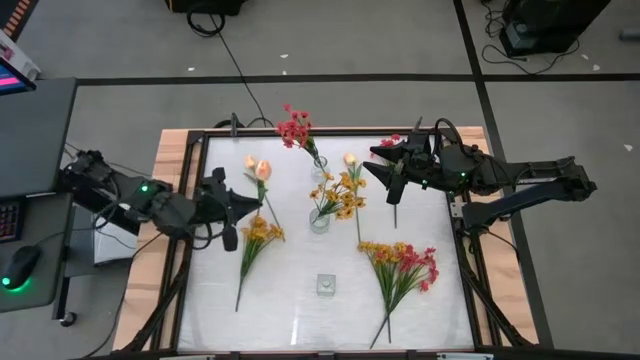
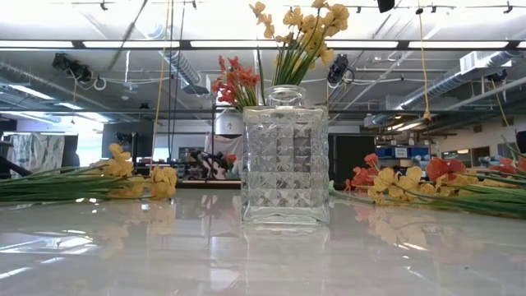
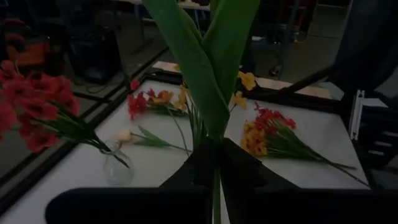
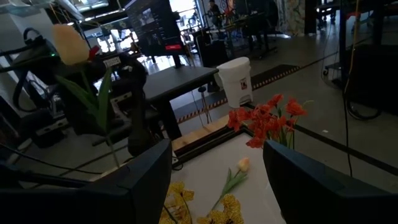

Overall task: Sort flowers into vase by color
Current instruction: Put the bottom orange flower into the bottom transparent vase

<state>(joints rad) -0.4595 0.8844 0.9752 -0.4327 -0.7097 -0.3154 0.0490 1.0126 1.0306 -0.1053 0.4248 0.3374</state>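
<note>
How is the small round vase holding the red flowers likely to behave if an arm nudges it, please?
The round vase looks small and is probably light, so it may slide or tip. Its red flowers lean far sideways, likely making it top-heavy. It looks like clear glass, so possibly fragile.

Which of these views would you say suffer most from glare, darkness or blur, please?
Low view: bright ceiling lights wash out the top, and the glossy table mirrors the square glass vase. Left wrist view: dim throughout, the near green leaves soft. Right wrist view: the near peach bud is blurred. High view: evenly lit.

We see a square glass vase [image 2: 285, 164] at centre frame in front of yellow flowers [image 2: 304, 25], red flowers [image 2: 236, 82] behind it at upper left.
</note>
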